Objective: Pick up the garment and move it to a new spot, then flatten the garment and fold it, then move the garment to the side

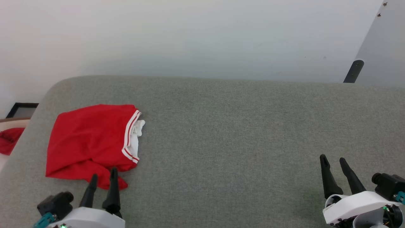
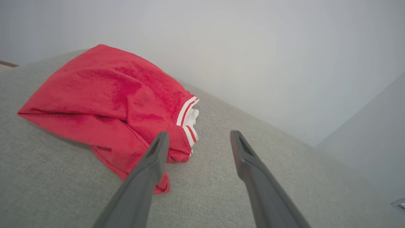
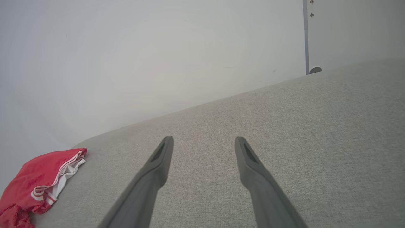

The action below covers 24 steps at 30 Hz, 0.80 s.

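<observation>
The garment (image 1: pixel 88 139), a crumpled red jersey with white-and-red striped trim (image 1: pixel 130 134), lay at the left end of the grey upholstered worktop (image 1: pixel 237 126); the left gripper (image 1: pixel 103 172) stood open, fingertips at the jersey's near edge; the right gripper (image 1: pixel 332 157) stood open as well, well apart from it over bare fabric. Step in hand, as I judged it: the first pick-up. Recommended procedure: bring the left gripper down on a raised fold rather than the thin near tail; close on several layers; lift clear before travelling toward the open middle; disregard the separate red cloth (image 1: pixel 9 139) beyond the left edge.
</observation>
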### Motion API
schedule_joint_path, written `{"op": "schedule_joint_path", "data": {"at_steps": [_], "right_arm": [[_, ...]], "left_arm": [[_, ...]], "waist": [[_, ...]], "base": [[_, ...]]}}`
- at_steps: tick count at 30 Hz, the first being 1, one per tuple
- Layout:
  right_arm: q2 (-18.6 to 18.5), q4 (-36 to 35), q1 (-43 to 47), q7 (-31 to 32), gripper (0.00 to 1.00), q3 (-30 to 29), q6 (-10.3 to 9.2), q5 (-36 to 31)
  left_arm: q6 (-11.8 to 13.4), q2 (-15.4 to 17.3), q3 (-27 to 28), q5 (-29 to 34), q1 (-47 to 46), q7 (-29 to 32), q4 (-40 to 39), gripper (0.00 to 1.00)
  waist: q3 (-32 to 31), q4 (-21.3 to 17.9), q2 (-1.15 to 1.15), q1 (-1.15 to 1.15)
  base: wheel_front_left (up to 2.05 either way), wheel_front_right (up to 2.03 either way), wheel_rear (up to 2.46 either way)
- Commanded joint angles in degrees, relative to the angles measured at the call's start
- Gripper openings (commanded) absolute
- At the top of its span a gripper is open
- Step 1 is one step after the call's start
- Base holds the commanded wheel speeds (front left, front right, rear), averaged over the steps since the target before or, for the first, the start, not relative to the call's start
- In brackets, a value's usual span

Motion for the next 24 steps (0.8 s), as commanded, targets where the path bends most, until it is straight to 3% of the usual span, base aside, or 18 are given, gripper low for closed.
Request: {"op": "schedule_joint_path", "data": {"at_steps": [1,24], "right_arm": [[-0.2,-0.2,-1.4,-0.6,1.0,0.1,0.03,-1.9],[1.1,0.0,-0.1,-3.9,1.0,-1.4,0.04,-14.6]], "left_arm": [[-0.3,0.4,0.3,2.0,0.2,-0.5,-0.5,1.0],[-1.7,0.1,-0.4,15.8,2.0,-3.6,0.6,1.0]], "waist": [[0.0,0.0,0.0,0.0],[-0.2,0.0,0.0,0.0]], "base": [[0.0,0.0,0.0],[0.0,0.0,0.0]]}}
